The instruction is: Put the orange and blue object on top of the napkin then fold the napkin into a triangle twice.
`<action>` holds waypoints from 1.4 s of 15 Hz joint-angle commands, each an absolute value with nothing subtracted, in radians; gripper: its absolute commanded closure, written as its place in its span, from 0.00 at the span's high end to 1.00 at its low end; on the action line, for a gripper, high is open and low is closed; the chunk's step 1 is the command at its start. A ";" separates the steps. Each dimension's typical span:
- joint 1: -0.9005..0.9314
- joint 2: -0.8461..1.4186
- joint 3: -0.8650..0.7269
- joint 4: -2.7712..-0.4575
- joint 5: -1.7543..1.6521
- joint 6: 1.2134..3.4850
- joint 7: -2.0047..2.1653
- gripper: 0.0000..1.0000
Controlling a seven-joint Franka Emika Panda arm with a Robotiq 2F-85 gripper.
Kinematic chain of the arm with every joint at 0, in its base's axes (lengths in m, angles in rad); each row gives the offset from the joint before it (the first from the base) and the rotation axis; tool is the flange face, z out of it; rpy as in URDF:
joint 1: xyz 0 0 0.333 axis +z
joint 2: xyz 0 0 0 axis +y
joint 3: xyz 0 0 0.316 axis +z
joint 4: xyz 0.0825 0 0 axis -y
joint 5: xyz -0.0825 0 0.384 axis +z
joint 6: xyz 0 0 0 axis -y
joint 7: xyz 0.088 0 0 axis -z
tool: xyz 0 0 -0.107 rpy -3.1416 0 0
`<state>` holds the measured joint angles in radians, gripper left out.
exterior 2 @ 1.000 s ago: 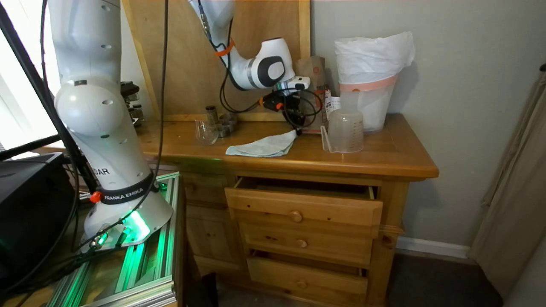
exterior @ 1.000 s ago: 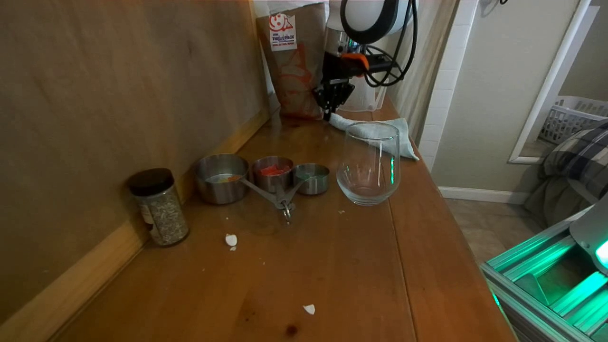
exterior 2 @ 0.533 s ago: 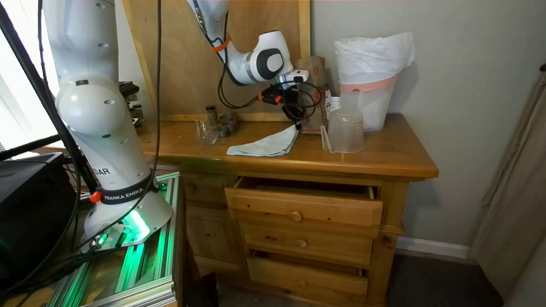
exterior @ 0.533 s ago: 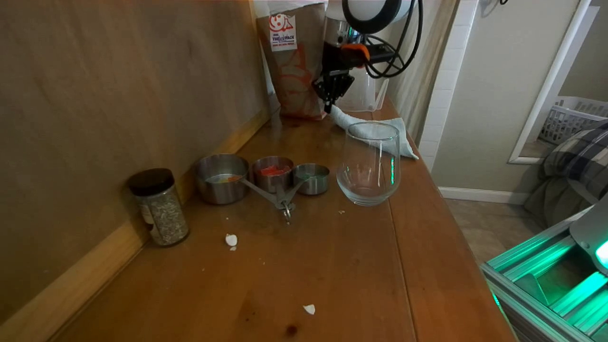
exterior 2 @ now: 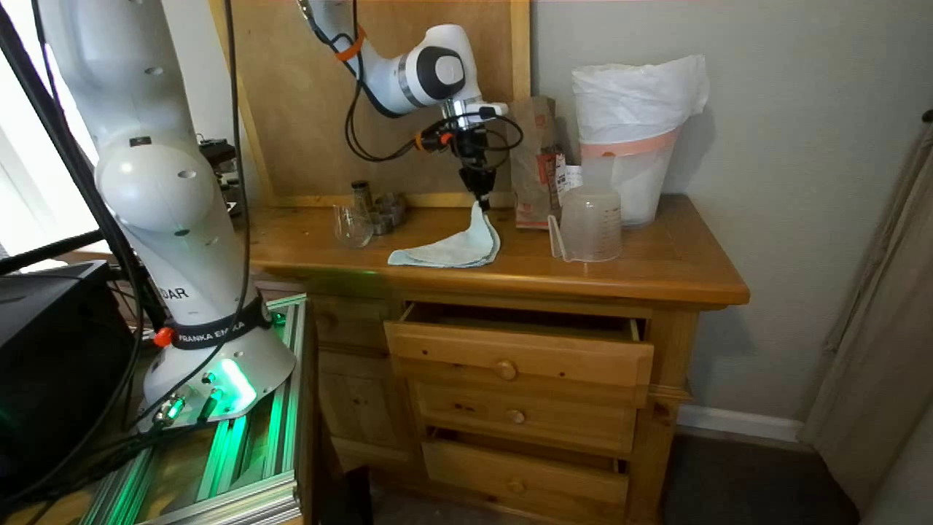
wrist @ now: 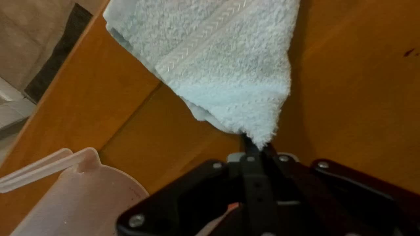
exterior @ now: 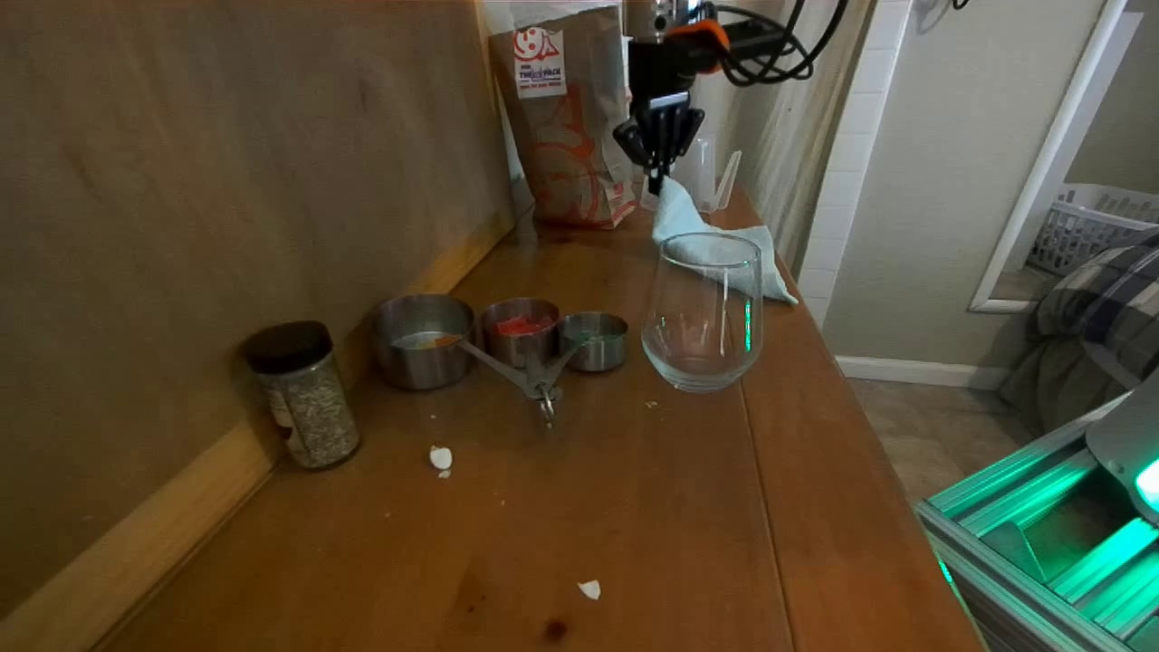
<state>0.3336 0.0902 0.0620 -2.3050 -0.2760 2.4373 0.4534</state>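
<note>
Napkin (wrist: 226, 62), tip aloft between jaws.

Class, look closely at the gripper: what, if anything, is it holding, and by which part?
The gripper holds the napkin by one pointed corner, pinched above the tabletop, where the napkin's far end rests.

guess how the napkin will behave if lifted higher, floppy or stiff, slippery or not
Probably floppy: the napkin curves up to the gripper at one corner while much of it lies on the table. Likely not slippery, as the wrist view shows a fuzzy pile. Its layers may shift apart, since a second edge peeks out under the top one there.
</note>
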 commanded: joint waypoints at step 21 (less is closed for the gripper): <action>0.155 -0.022 0.142 -2.517 -0.111 2.360 -0.085 0.03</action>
